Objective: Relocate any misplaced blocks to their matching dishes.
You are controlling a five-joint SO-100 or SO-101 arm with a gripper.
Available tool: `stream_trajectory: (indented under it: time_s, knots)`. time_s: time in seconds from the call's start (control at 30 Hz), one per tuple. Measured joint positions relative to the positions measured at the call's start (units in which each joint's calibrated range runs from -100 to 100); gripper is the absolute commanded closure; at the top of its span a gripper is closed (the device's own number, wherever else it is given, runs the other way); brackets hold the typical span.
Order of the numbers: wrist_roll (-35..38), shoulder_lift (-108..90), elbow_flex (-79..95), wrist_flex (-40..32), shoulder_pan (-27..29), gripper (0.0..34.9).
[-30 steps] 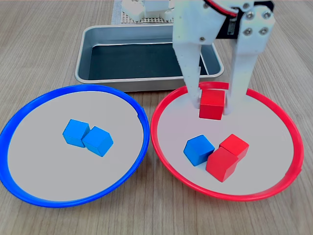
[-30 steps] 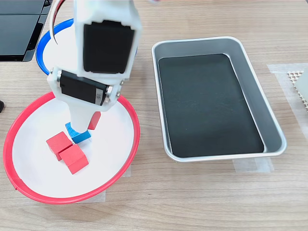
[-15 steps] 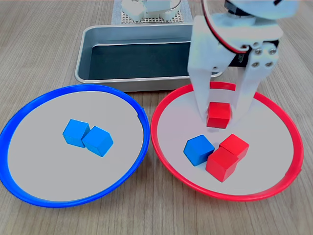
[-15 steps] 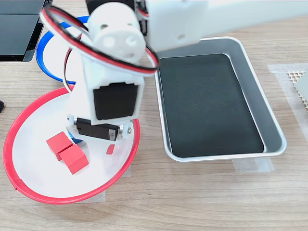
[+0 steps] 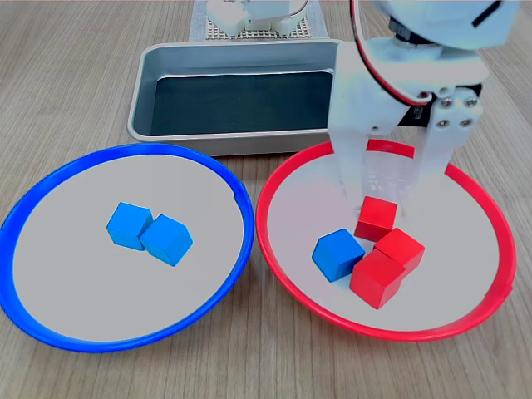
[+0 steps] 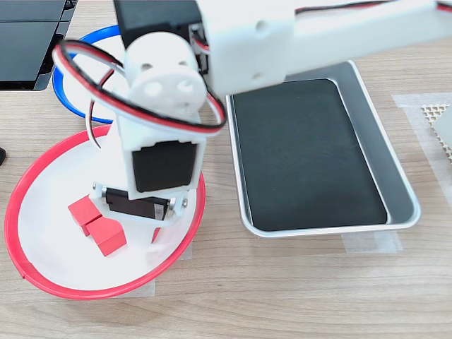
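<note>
The red-rimmed plate (image 5: 291, 204) holds three red cubes and one blue cube (image 5: 337, 253). Two red cubes (image 5: 398, 248) (image 5: 378, 278) touch each other; the third red cube (image 5: 376, 218) rests on the plate just behind them. My gripper (image 5: 392, 187) stands open right over that third cube, with a finger on each side and apart from it. The blue-rimmed plate (image 5: 75, 274) carries two blue cubes (image 5: 129, 225) (image 5: 166, 239) side by side. In the second exterior view the arm hides the gripper and the blue cube; only a sliver of the third red cube (image 6: 155, 234) shows.
A rectangular grey metal tray (image 5: 145, 83) with a dark bottom sits behind both plates, close to the red plate's (image 6: 49, 191) rim. A white mesh pad (image 6: 438, 116) lies past the tray. A black flat device (image 6: 28, 42) is at the second exterior view's top left.
The gripper came down with the red cube, set it on the red plate beside the other two red cubes, and its fingers spread apart off the cube.
</note>
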Motion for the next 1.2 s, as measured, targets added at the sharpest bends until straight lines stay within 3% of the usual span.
stream_trajectory:
  time_s: [0.43, 0.67, 0.97, 1.2]
  knots:
    - [0.05, -2.47, -4.08, 0.73, 2.04, 23.0]
    - [-0.20, -5.88, -3.18, 0.57, 4.42, 27.0]
    - [-4.59, -6.22, -2.36, -6.04, 8.23, 28.5]
    - [-10.21, -6.22, -2.36, -10.20, 9.56, 27.6]
